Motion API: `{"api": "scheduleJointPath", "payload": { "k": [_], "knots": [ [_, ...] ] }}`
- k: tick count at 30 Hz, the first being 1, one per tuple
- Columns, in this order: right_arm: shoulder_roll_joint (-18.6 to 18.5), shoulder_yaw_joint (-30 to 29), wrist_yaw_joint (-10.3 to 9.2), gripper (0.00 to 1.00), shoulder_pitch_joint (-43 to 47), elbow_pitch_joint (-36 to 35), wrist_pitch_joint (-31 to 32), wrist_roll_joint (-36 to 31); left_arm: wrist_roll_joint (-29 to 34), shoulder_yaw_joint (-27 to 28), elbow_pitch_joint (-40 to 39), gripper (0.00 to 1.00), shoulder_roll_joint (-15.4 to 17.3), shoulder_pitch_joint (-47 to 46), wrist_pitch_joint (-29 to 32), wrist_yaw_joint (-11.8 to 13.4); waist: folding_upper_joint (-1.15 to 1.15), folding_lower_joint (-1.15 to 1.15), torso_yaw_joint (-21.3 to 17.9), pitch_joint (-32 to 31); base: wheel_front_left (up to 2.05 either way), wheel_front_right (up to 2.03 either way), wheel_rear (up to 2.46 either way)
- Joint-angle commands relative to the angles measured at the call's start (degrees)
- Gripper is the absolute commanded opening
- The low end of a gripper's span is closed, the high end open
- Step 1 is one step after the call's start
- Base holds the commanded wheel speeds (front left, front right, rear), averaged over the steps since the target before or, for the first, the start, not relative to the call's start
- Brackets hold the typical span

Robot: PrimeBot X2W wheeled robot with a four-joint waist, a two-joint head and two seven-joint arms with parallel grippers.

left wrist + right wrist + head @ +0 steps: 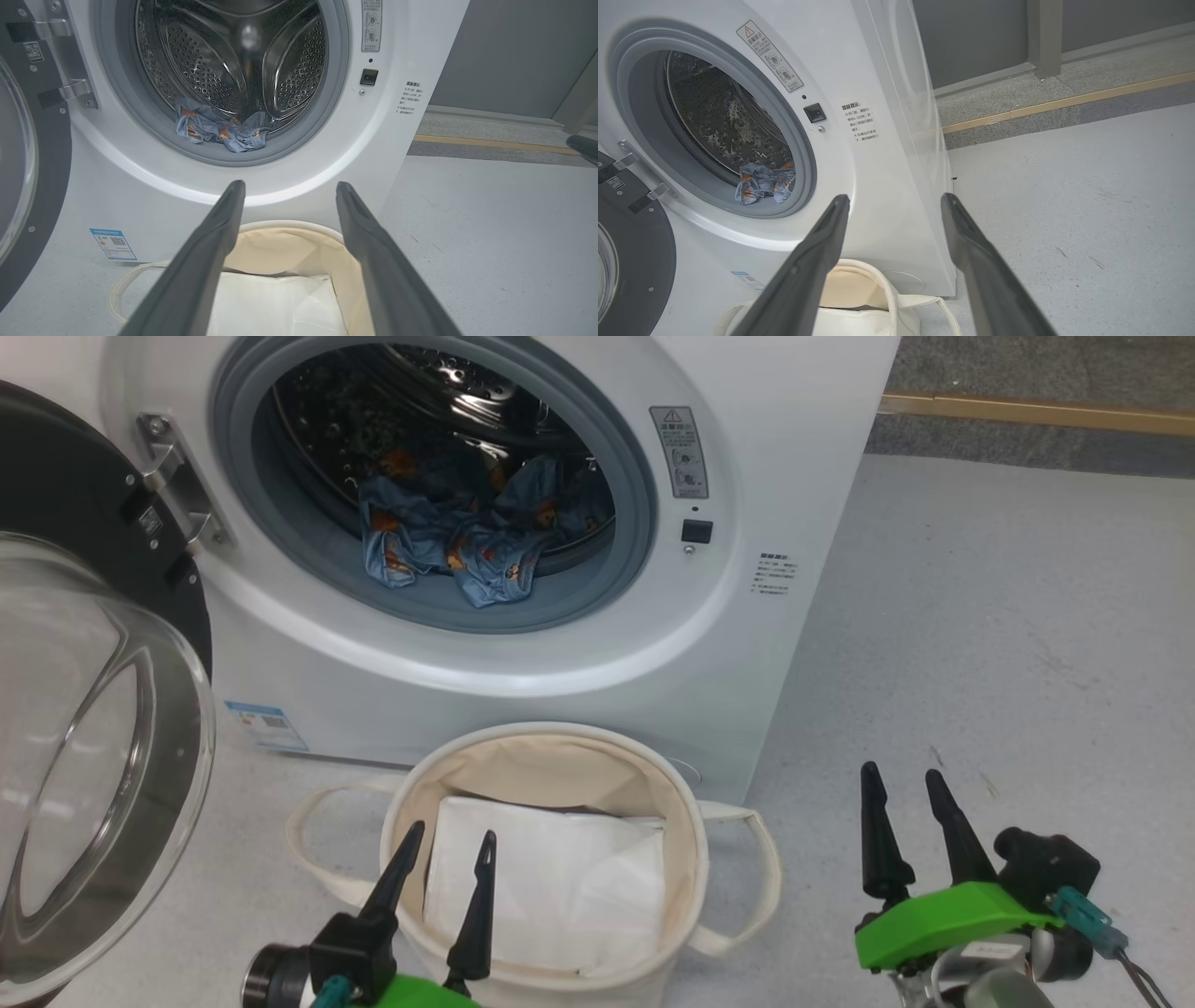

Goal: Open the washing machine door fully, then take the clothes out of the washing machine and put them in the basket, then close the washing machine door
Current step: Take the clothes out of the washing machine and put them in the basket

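Observation:
The white washing machine stands before me with its door swung wide to the left, glass bowl facing out. Light blue clothes with orange-brown bears lie crumpled at the front of the steel drum, spilling onto the grey gasket. The clothes also show low in the drum in the left wrist view. The cream basket sits on the floor below the opening. My left gripper hovers open over the basket's near side, empty. My right gripper is open and empty above the floor, right of the basket.
A plain white folded sheet lies inside the basket. Grey floor stretches to the right of the machine, ending at a raised kerb with a yellow strip. The door's hinge bracket sticks out at the left of the opening.

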Motion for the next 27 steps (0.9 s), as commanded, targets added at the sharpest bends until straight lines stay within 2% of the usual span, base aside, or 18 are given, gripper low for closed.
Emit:
{"api": "scheduleJointPath", "payload": {
  "k": [1, 16, 27],
  "knots": [
    [0.1, 1.6, 0.22, 1.0, -2.4, -2.0, -0.7, -0.2, 0.5, 1.6, -2.2, 1.0, -0.1, -2.3, -0.7, 0.5, 0.0, 0.0, 0.1, 0.2, 0.0, 0.0, 0.0],
    [0.1, 4.1, 0.22, 1.0, -2.4, -3.4, -0.7, -0.1, 1.4, 3.1, -2.7, 1.0, -0.1, -3.1, -0.7, 1.2, 0.0, 0.0, -1.0, 1.7, 0.0, 0.0, 0.0],
    [0.1, 5.4, 0.22, 1.0, -4.0, -5.2, -0.7, 0.4, 4.3, 6.3, 0.4, 1.0, 2.2, -11.4, -0.7, 0.9, 0.0, 0.0, -3.6, 8.4, 0.0, 0.0, 0.0]
  ]
}}
